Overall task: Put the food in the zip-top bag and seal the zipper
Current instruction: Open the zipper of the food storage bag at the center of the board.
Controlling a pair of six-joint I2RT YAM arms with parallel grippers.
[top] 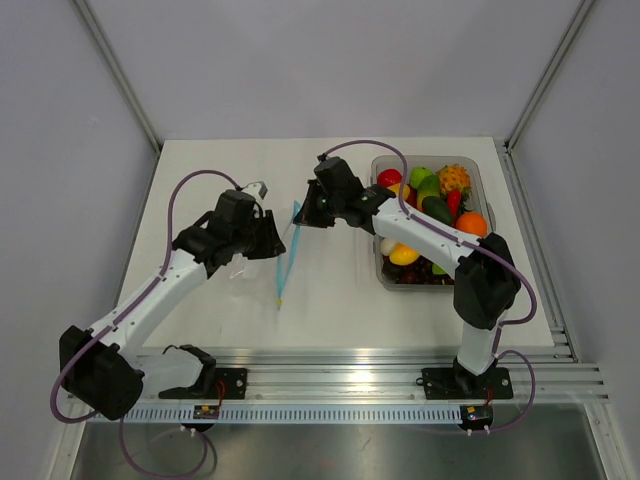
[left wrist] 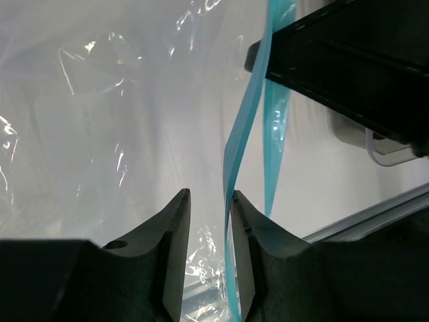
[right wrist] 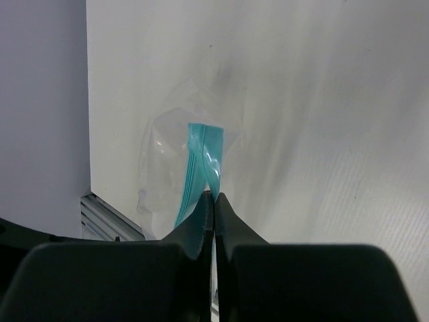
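The clear zip-top bag is held up over the table's middle left. Its blue zipper runs from far to near. My right gripper is shut on the zipper's far end; in the right wrist view the gripper pinches the blue strip. My left gripper is at the bag's mouth. In the left wrist view the gripper is open, with the zipper running between its jaws, close against the right finger. The food lies in the tub at the right.
The rigid clear tub stands at the back right, under the right arm's forearm. The right gripper's black body fills the upper right of the left wrist view. Aluminium rails run along the near edge.
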